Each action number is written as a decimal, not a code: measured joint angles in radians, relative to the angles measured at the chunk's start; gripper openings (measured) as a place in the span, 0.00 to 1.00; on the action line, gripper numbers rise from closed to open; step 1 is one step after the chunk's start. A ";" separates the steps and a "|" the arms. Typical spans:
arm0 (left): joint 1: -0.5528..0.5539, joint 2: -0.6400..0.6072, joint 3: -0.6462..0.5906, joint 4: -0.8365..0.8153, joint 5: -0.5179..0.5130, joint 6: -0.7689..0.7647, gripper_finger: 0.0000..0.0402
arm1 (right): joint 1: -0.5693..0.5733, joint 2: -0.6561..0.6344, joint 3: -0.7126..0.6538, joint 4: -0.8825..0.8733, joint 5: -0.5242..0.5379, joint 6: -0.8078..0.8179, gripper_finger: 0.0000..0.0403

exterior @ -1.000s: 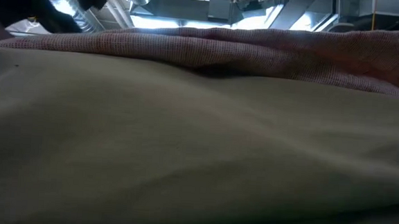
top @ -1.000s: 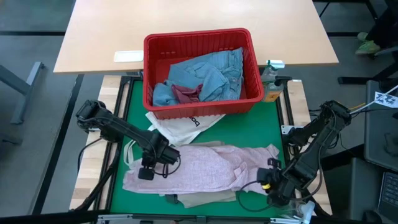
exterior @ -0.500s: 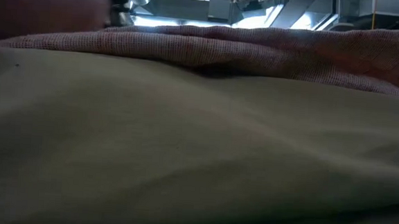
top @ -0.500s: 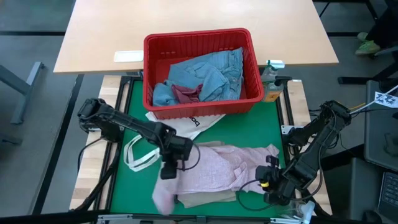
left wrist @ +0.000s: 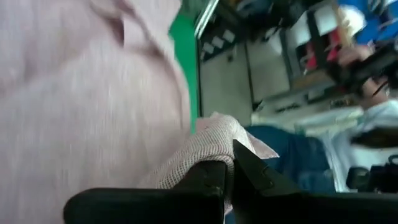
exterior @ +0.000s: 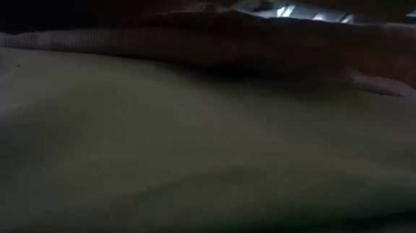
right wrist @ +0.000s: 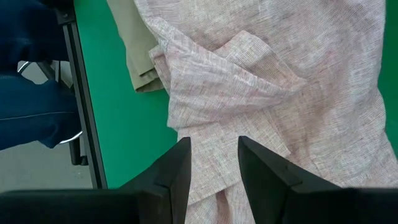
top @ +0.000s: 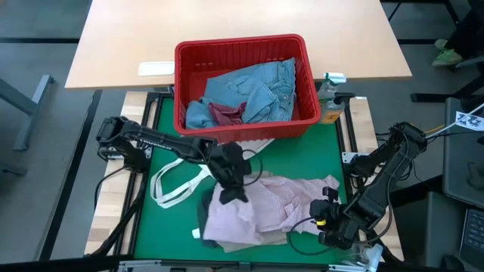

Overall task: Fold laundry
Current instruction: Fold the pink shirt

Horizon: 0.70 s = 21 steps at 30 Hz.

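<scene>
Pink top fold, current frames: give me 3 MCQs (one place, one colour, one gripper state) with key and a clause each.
1. Where are the light blue denim jeans?
A. In the red basket
B. Spread on the green mat
C. Held up by the right gripper

2. What colour is the mat under the pink top?
A. Grey
B. Green
C. Blue

3. What is the left gripper doing?
A. Open, parked by the basket
B. Shut on nothing, off the table
C. Shut on the pink top

Key:
1 A: the high view shows the denim bunched inside the basket.
2 B: green shows all round the garment in the high view.
3 C: the left wrist view shows pink weave pinched between the closed fingers, over the middle of the mat. The right gripper sits at the top's right edge, fingers apart.
</scene>
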 joint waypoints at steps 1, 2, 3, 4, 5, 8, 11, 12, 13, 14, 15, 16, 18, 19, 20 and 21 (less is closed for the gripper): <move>0.005 0.000 0.000 0.026 -0.006 -0.001 0.00 | 0.000 0.000 0.000 0.000 0.000 0.000 0.33; 0.010 0.000 0.000 0.047 -0.018 -0.002 0.00 | 0.000 0.000 0.000 0.000 0.000 0.000 0.33; 0.013 0.000 0.000 0.063 -0.032 -0.003 0.00 | 0.000 0.000 0.000 0.000 0.000 0.000 0.33; 0.016 0.000 0.000 0.076 -0.047 -0.004 0.00 | 0.000 0.000 0.000 0.000 0.000 0.000 0.33; 0.018 0.000 0.000 0.091 -0.060 -0.005 0.00 | 0.000 0.000 0.000 0.000 0.000 0.000 0.33; 0.020 0.000 0.000 0.123 -0.101 -0.005 0.00 | 0.000 0.000 0.000 0.000 0.000 0.000 0.33; 0.011 0.020 0.001 0.163 -0.122 -0.007 0.00 | 0.000 0.000 0.000 0.000 0.003 0.000 0.33; 0.007 0.035 0.001 0.177 -0.123 -0.020 0.00 | 0.000 0.000 0.000 -0.001 0.010 0.000 0.33; 0.003 0.052 0.001 0.217 -0.120 -0.031 0.00 | 0.000 0.000 0.000 -0.001 0.021 0.000 0.33; -0.001 0.068 0.001 0.251 -0.109 -0.044 0.00 | 0.000 0.000 0.000 0.001 0.036 0.000 0.33; -0.004 0.085 0.001 0.275 -0.093 -0.053 0.00 | 0.000 0.000 0.000 0.002 0.050 -0.001 0.33; -0.007 0.103 0.001 0.305 -0.078 -0.061 0.00 | 0.000 0.000 0.000 0.002 0.063 -0.001 0.33; -0.009 0.136 0.001 0.343 -0.066 -0.081 0.00 | 0.000 0.000 0.000 0.005 0.079 -0.001 0.33; -0.008 0.149 0.001 0.347 -0.066 -0.084 0.00 | 0.000 0.000 0.000 0.006 0.085 -0.001 0.33; -0.003 0.163 0.001 0.349 -0.068 -0.083 0.00 | 0.000 0.000 0.000 0.009 0.087 -0.001 0.33; 0.004 0.172 0.001 0.345 -0.075 -0.082 0.00 | 0.000 0.000 0.000 0.013 0.093 -0.001 0.33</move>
